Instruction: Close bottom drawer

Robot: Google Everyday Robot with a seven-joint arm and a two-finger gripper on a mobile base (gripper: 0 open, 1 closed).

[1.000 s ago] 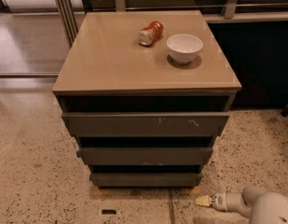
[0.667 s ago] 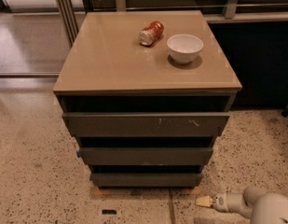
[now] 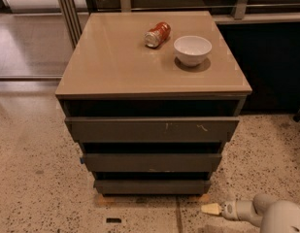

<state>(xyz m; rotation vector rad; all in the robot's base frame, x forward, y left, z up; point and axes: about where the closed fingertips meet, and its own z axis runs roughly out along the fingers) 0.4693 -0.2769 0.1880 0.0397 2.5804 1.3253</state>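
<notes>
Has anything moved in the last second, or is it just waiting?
Nothing visibly moved. The gripper is low by the floor, in front of the bottom drawer and off to the right in view, apart from it. Can and bowl unchanged on top.

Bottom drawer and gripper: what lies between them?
In the camera view, speckled floor and the tan strip under the cabinet separate the gripper, low at right, from the bottom drawer.

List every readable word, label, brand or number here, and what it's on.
None can be read.
Can on the cabinet top: red label, print cannot be made out.
Bottom drawer: plain front, no text.
Gripper, low, right of that drawer: no marking seen.
</notes>
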